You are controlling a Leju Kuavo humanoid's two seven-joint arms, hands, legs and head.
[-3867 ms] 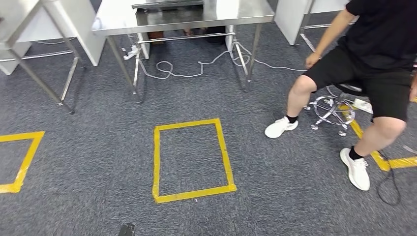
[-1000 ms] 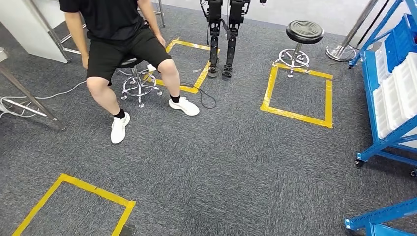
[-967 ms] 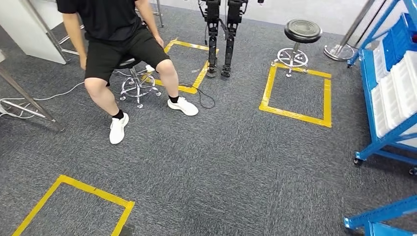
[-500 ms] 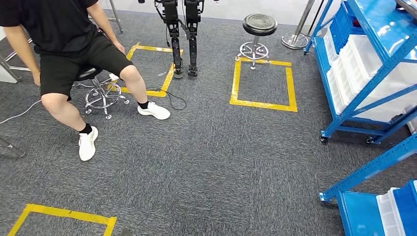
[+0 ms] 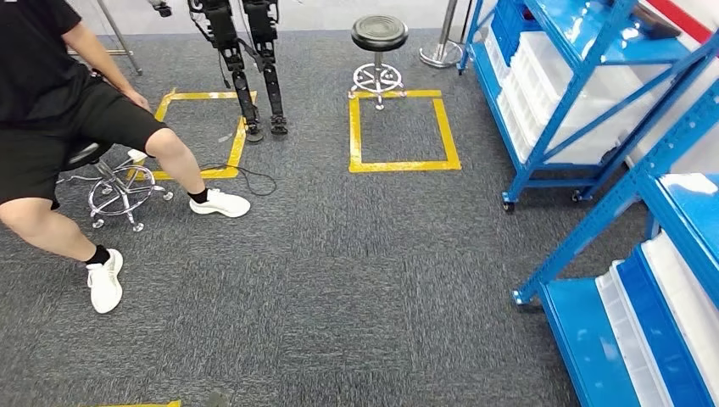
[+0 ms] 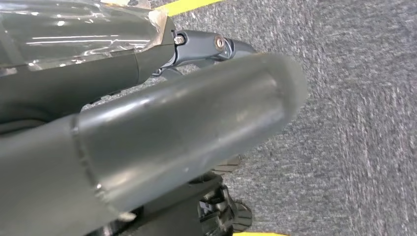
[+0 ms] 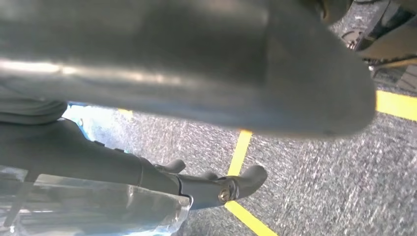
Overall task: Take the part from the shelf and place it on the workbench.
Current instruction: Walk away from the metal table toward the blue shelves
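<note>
**Robot nears the shelves, both hands empty, part not yet picked out**

The part cannot be told apart: the blue shelf (image 5: 585,93) on the right carries white bins (image 5: 551,85) and blue bins (image 5: 509,17), and what they contain is hidden. A second blue rack (image 5: 653,280) stands closer, at the lower right, with a white tray (image 5: 627,339) on its low tier. Neither robot hand reaches toward either one. The left robot hand (image 6: 162,128) hangs over grey carpet (image 5: 356,280), its thick thumb and darker fingers (image 6: 211,46) lying straight and holding nothing. The right robot hand (image 7: 196,73) hangs likewise, fingers (image 7: 241,179) loosely extended and apart, above a yellow tape line (image 7: 241,147).

By all appearances this is the approach step, with the pick unstarted. The next move calls for closing on the shelf, squaring up to it, and finding the part among the bins before an arm lifts.

Further out, a yellow floor square (image 5: 398,131) lies beside the shelf, a black stool (image 5: 379,38) behind it. Another robot's dark legs (image 5: 250,68) stand by a second square, and a seated person (image 5: 59,136) in white shoes occupies the left. No counter is visible.
</note>
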